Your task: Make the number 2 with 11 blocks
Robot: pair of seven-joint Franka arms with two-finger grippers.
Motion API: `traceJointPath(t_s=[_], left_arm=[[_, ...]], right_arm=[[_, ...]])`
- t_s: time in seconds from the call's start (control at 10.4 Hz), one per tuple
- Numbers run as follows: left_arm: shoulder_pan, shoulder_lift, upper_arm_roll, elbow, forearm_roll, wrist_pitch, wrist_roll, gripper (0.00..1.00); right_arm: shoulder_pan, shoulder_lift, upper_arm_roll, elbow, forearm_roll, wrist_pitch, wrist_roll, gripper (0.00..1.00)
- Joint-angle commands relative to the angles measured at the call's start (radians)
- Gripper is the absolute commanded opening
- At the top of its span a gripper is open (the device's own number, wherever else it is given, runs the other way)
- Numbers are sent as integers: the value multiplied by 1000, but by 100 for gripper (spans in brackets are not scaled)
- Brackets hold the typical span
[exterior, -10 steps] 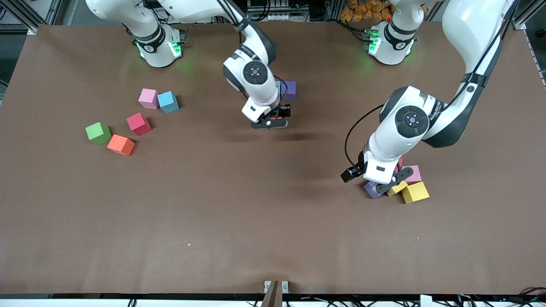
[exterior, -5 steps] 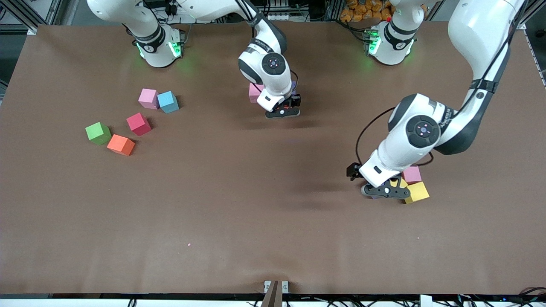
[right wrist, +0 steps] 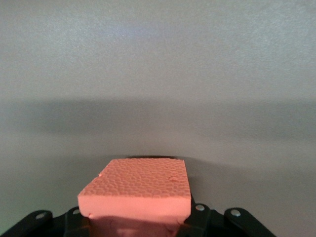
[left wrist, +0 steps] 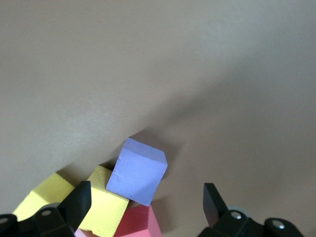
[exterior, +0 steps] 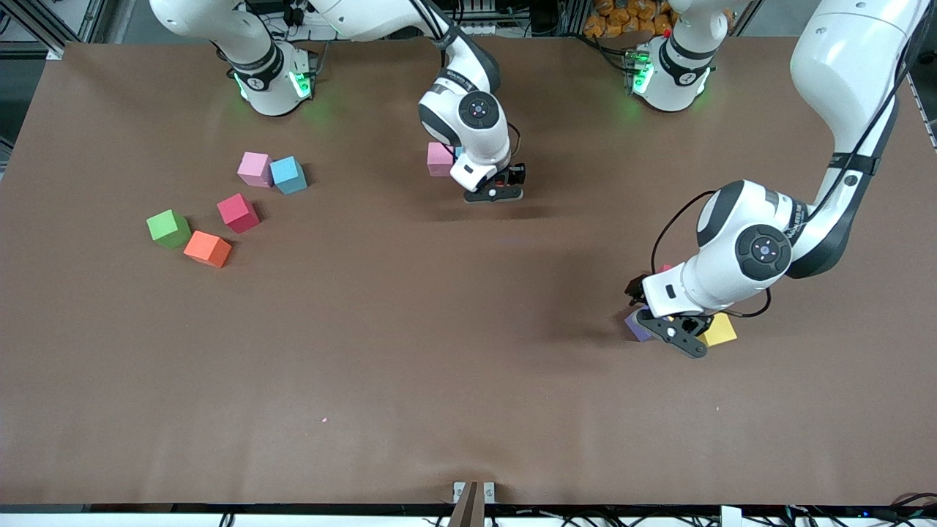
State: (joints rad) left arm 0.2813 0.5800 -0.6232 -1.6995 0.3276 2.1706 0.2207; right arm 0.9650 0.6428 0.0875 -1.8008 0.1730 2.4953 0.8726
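Right gripper point(exterior: 496, 192) hangs over the table point(exterior: 410, 351) mid-span toward the robots' edge, clenched on an orange block point(right wrist: 136, 190) that fills the space between its fingers in the right wrist view. A pink block point(exterior: 439, 159) sits just beside the gripper on the right arm's side, partly covered by the wrist.

Left gripper point(exterior: 677, 338) is well above a cluster of blocks toward the left arm's end of the table, jaws spread wide, nothing held. Purple block point(left wrist: 137, 171) lies between the two fingers in the left wrist view, tilted, not touched by either finger point(left wrist: 79, 201). Two yellow blocks: one point(left wrist: 104, 208) touches the purple block, the other point(left wrist: 45, 193) sits next to it. A red-pink block point(left wrist: 140, 224) touches the purple one under the gripper.

Well apart from both grippers, toward the right arm's end: a second pink block point(exterior: 255, 168) touching a blue block point(exterior: 288, 175), then a red block point(exterior: 238, 213), green block point(exterior: 168, 228) and orange block point(exterior: 207, 248) near each other.

No digit shape visible yet.
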Motion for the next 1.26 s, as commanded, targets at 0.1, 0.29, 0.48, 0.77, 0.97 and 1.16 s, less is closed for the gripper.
traceJointPath(t_s=[0.1,0.29,0.48,0.77,0.97,1.16], left_arm=[[39,52,-10,-11,22,-8,190,100],[41,57,-7,-26,22,2,189,100],[38,76,-1,-22,59,18,181,100],[33,100,16,-19,88,46,175,100],[29,113,25,-19,88,63,167,100],[24,119,28,-20,90,71,167,100]], right_arm=[[17,17,-12,17,0,-16,23,31],[18,15,-12,8,0,-15,25,31],[17,14,-12,-6,0,-10,25,31],[9,5,-8,-23,-1,-12,25,31],[5,-17,-6,-38,-1,-15,25,31],[5,-25,-5,-43,-1,-15,25,31]])
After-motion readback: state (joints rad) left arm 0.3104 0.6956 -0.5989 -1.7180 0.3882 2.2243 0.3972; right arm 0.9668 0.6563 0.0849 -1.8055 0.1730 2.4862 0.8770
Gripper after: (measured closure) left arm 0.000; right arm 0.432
